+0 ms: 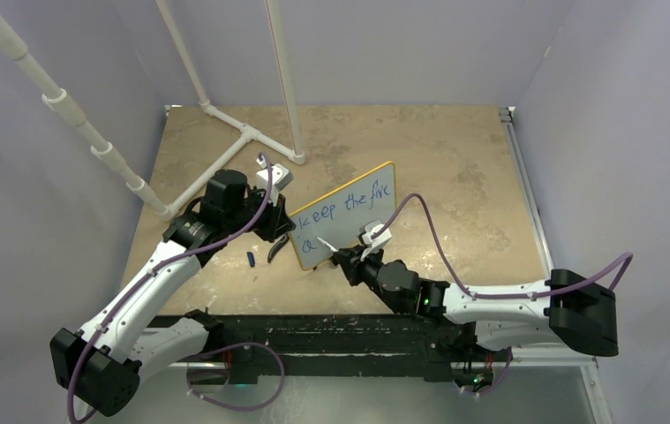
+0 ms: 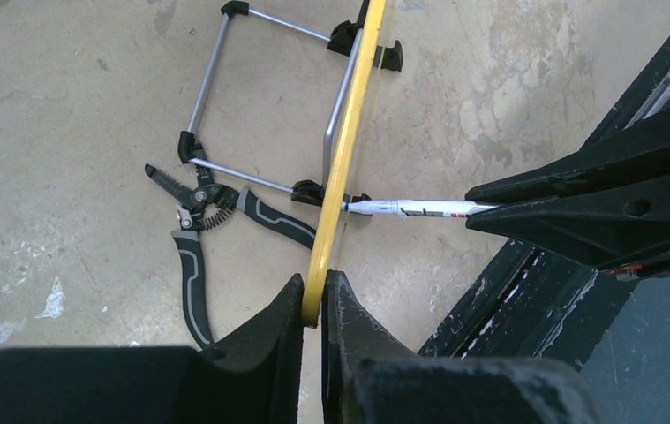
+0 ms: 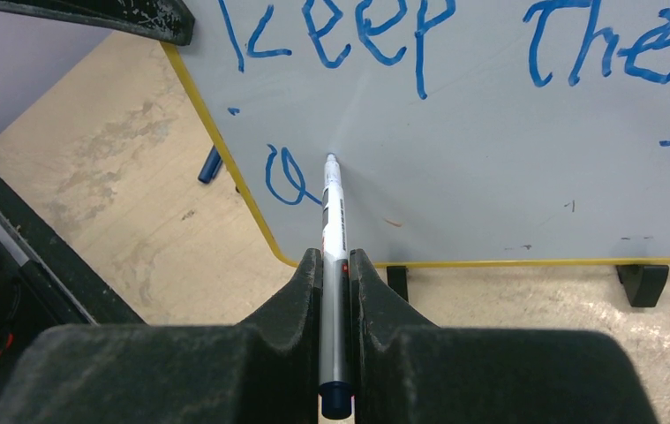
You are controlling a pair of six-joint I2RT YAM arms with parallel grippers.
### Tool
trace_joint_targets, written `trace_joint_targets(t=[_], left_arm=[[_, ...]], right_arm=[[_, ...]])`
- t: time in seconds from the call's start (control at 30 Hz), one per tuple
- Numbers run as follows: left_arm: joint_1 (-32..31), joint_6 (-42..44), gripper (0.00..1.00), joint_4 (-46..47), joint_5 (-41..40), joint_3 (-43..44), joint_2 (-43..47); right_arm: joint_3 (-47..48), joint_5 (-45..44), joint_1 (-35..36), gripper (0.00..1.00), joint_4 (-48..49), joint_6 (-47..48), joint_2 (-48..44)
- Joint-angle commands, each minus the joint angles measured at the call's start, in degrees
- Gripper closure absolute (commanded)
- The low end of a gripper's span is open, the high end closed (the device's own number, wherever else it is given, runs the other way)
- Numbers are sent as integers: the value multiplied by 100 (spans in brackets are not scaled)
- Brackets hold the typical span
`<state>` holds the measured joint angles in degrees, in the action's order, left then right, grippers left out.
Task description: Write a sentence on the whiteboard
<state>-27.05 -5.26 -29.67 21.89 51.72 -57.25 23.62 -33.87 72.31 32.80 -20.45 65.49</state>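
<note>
The whiteboard (image 1: pixel 349 221) with a yellow frame stands upright at mid table. The sentence (image 1: pixel 356 200) in blue reads "keep the fire" on the top line, with one looped letter (image 3: pixel 283 177) on the second line. My left gripper (image 1: pixel 283 226) is shut on the whiteboard's yellow edge (image 2: pixel 335 185). My right gripper (image 1: pixel 342 258) is shut on a silver and white marker (image 3: pixel 333 238), whose tip touches the board just right of the looped letter. The marker also shows in the left wrist view (image 2: pixel 410 208).
Black and grey pliers (image 2: pixel 197 231) lie on the table behind the board, beside its wire stand (image 2: pixel 212 75). A blue marker cap (image 1: pixel 251 258) lies left of the board. A white pipe frame (image 1: pixel 243 141) stands at the back left.
</note>
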Motion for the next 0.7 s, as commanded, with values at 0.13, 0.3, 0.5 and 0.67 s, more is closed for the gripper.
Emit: trace_joint_targets(t=[0.13, 0.3, 0.5, 0.67], left_arm=[[-11, 33, 100, 89, -44, 62, 109], [-11, 29, 100, 99, -43, 59, 101], [-11, 33, 100, 93, -31, 66, 83], [-11, 34, 100, 91, -39, 69, 74]], right_arm=[[178, -155, -7, 100, -23, -110, 107], [70, -78, -6, 100, -134, -267, 107], [63, -72, 2, 100, -239, -389, 209], [131, -93, 2, 100, -375, -358, 219]])
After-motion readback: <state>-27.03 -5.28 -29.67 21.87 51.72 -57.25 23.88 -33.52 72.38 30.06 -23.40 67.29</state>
